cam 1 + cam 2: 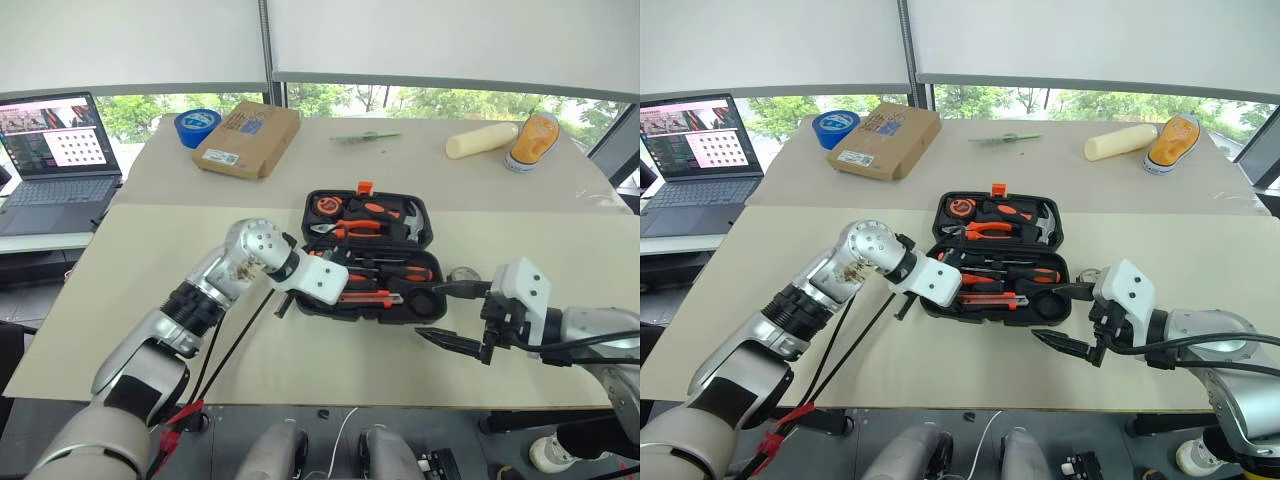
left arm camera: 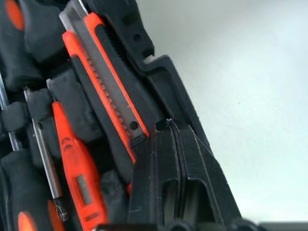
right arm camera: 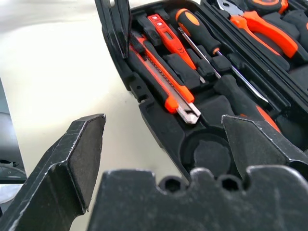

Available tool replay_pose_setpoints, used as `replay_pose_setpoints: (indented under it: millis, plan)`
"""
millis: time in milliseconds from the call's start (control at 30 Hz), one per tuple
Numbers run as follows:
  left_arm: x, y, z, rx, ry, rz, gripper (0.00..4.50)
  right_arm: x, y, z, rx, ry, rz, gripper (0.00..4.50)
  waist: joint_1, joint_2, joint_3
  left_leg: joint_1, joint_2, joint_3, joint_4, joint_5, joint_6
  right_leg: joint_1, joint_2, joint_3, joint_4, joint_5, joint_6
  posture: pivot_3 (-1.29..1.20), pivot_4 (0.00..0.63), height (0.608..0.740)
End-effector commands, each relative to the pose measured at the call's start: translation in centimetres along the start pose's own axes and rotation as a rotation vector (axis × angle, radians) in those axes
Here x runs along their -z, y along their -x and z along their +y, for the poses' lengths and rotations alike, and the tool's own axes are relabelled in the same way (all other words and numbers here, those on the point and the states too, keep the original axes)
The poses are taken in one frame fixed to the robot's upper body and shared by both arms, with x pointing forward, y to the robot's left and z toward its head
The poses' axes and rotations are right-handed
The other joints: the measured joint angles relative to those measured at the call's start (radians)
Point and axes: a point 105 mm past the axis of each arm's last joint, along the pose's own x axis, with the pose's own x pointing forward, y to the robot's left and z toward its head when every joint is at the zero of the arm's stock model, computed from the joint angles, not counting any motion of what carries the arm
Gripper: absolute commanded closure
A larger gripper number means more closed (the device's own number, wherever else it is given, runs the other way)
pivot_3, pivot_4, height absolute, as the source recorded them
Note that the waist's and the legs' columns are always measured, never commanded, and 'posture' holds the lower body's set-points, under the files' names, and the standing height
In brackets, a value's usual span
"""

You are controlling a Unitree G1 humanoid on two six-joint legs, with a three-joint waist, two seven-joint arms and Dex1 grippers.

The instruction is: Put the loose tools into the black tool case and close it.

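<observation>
The left gripper [image 2: 175,139], fingers together and empty, presses the utility knife [image 3: 166,79] into the open black tool case [image 1: 425,222] at mid-table. The right gripper [image 1: 452,315] waits spread. Next: picking up the loose round roll just right of the case.

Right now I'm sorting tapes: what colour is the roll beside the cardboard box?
Blue tape roll, clearest in the left eye view.

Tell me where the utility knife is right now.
In the left eye view the utility knife lies in the near half of the open tool case, along its front edge, with the shut left gripper at its left end.
</observation>
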Motion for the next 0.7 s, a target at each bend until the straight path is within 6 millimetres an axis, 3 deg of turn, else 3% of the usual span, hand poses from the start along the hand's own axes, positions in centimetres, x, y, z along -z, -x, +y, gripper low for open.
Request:
replay_pose_setpoints:
  millis: [33,300,433,533,700]
  plan:
    - [2.2,-1.2,-0.5,0.002,0.068,0.084,4.43,-1.0,0.4,0.0,0.026,0.04,-0.033,0.0,0.003,0.0,0.0,0.0,0.0,0.0,0.0,0.0,0.0,0.001,0.0,0.0,0.0,0.0,0.0,0.0,0.15,0.738]
    - [0.8,0.8,1.0,-0.045,0.154,-0.024,4.43,-0.8,0.7,-0.2,0.053,0.031,-0.031,0.0,0.004,0.0,0.0,0.002,0.0,0.0,0.0,0.0,0.001,0.007,0.0,0.0,-0.001,0.0,0.0,0.0,0.15,0.738]
    - [-0.8,3.4,2.5,-0.103,0.23,-0.133,4.43,-0.9,1.4,-0.7,0.088,0.033,-0.032,0.0,-0.009,0.0,0.0,-0.004,0.0,0.0,0.0,0.0,0.001,-0.001,0.001,0.0,0.001,0.0,0.0,0.0,0.15,0.738]
    - [-2.0,6.1,2.8,-0.125,0.285,-0.238,3.8,-1.0,2.5,-1.4,0.143,0.024,-0.031,0.0,-0.015,-0.001,0.001,-0.009,0.0,0.001,0.0,0.0,0.0,-0.008,0.002,0.0,0.004,0.0,0.0,0.0,0.15,0.738]
    - [-2.8,10.3,2.3,-0.212,0.308,-0.359,1.91,0.0,6.0,-2.1,0.254,-0.053,0.002,0.0,-0.018,0.0,0.001,-0.011,0.001,0.0,-0.001,0.001,-0.001,-0.009,0.002,0.001,0.003,0.0,0.0,0.0,0.15,0.738]
